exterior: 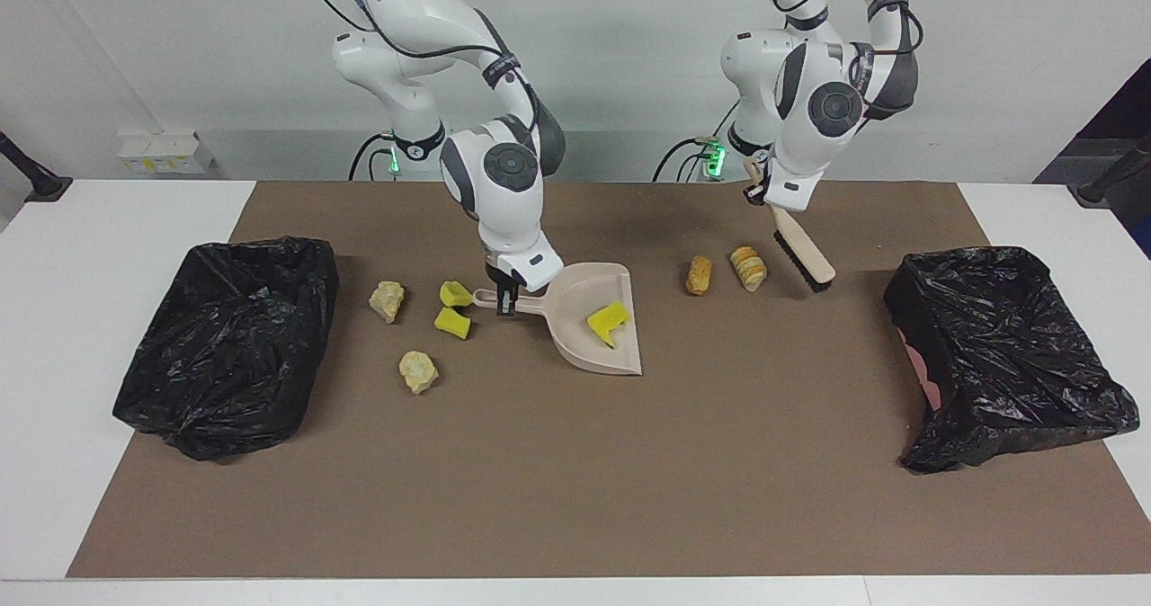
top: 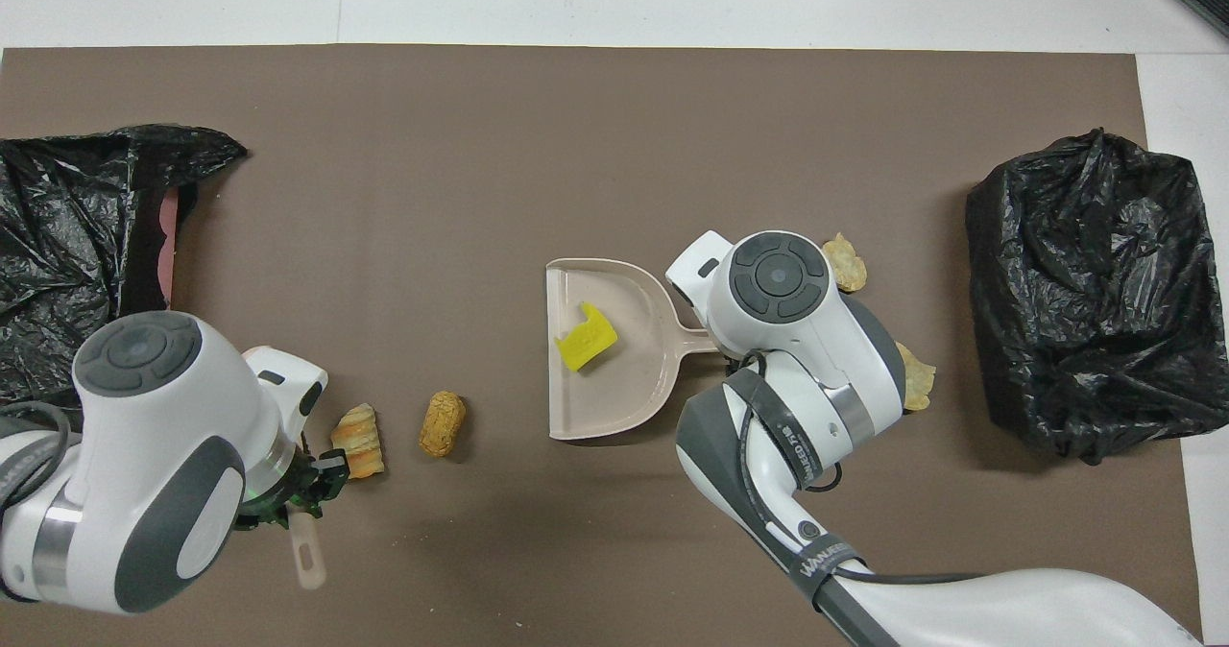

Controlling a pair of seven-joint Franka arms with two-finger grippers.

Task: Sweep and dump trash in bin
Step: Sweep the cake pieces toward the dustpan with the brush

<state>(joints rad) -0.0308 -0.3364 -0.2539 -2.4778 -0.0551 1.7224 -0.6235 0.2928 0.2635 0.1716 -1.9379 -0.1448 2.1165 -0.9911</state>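
Observation:
The beige dustpan (exterior: 584, 341) (top: 629, 378) lies mid-mat with one yellow sponge chunk (exterior: 608, 320) (top: 586, 338) of trash in it. My right gripper (exterior: 506, 300) is shut on its handle. Two more yellow chunks (exterior: 454, 308) and two cream lumps (exterior: 388, 300) (exterior: 418, 370) lie toward the right arm's end. Two bread-like pieces (exterior: 699, 275) (exterior: 748, 268) (top: 442, 423) (top: 359, 441) lie toward the left arm's end. My left gripper (exterior: 764, 194) is shut on the brush (exterior: 803, 251), held tilted with its bristles low beside the ridged bread piece.
A black-bagged bin (exterior: 229, 345) (top: 1085, 282) sits at the right arm's end of the brown mat, another (exterior: 1007, 354) (top: 77, 244) at the left arm's end. In the overhead view the right arm covers the dustpan handle and some of the trash.

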